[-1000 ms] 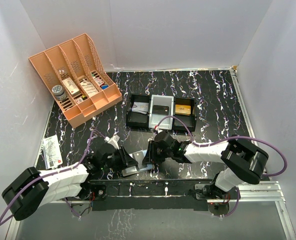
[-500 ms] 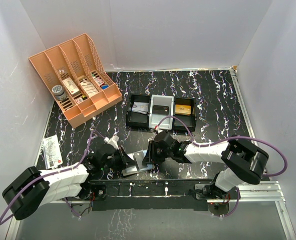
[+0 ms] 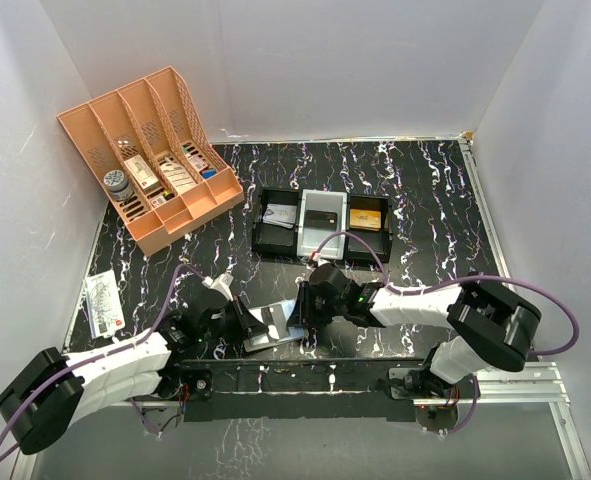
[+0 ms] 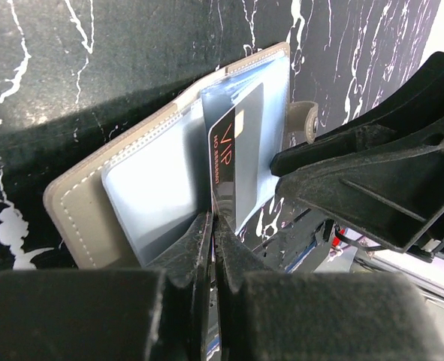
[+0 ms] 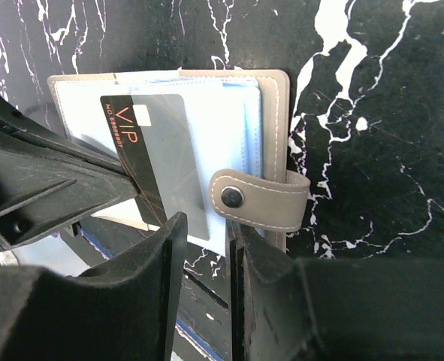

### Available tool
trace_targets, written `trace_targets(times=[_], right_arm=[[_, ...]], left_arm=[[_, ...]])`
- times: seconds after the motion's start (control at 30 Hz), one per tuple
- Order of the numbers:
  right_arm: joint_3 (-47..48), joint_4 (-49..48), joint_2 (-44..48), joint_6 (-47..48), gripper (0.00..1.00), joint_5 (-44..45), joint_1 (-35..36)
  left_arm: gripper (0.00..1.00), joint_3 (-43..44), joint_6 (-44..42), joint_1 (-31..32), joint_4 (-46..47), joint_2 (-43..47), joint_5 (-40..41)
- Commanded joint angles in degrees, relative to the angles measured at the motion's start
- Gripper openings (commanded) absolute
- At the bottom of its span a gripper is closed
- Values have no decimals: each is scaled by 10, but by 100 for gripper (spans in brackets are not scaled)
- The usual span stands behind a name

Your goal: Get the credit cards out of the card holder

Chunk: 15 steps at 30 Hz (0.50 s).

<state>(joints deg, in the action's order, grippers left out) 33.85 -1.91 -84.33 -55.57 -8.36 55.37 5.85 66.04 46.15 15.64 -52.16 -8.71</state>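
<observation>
The card holder lies open near the table's front edge, grey-brown outside with grey-blue sleeves inside. Its tab points toward my right gripper. A grey card with a black "VIP" stripe sticks partly out of a sleeve, and it also shows in the right wrist view. My left gripper is shut on this card's edge. My right gripper has its jaws a narrow gap apart, with the tips at the holder's edge beside the tab. No orange card shows in the holder.
A black three-compartment tray behind the holder contains cards. The orange lattice organiser stands at the back left. A white packet lies at the left edge. The metal rail runs along the front.
My left gripper has closed on the VIP card. The right gripper has stayed at the holder.
</observation>
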Motion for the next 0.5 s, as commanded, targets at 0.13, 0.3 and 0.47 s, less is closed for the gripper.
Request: trace_targets(times=[0.13, 0.3, 0.47], right_arm=[[-2, 34, 45, 28, 27, 17, -1], [11, -19, 89, 56, 33, -37, 0], [52, -14, 48, 64, 37, -56, 0]], left_arm=[[0, 11, -14, 1, -79, 49, 17], [0, 15, -11, 1, -62, 42, 11], [0, 27, -12, 2, -46, 19, 11]])
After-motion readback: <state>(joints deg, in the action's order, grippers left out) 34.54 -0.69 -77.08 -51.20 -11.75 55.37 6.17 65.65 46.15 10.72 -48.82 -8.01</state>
